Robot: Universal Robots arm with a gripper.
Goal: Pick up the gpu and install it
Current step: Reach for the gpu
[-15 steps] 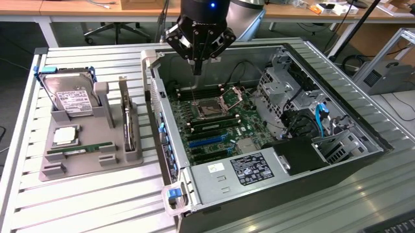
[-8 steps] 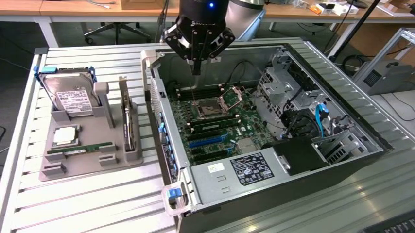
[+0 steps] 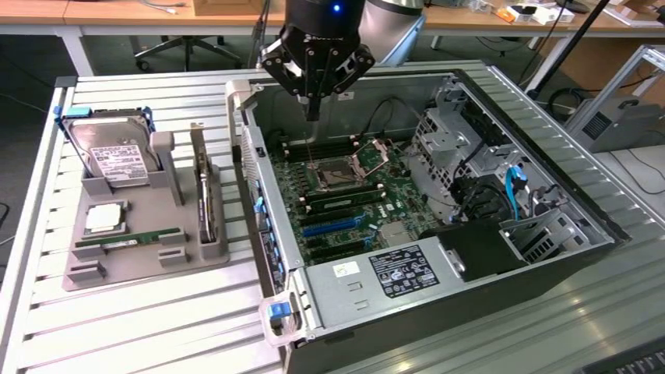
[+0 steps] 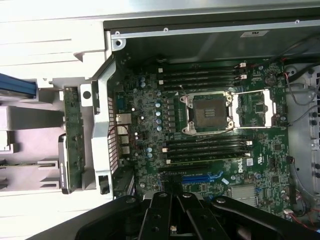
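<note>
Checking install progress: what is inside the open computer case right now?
A motherboard with an open CPU socket, an empty blue slot and a power supply. The gpu stands outside in the gray tray. A black cover hides whatever lies beneath it.

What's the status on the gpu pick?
Gripper above case, jaws shut, empty. Gpu upright in holder, untouched. Case wall stands between them.

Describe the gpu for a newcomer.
On the exterior view's left, a grey fixture tray lies beside the open metal computer case. The gpu, a green circuit board with black cooler and silver end bracket, stands on edge along the tray's case-side edge. The white-labelled silver hard drive and slim green memory stick sit farther out.
</note>
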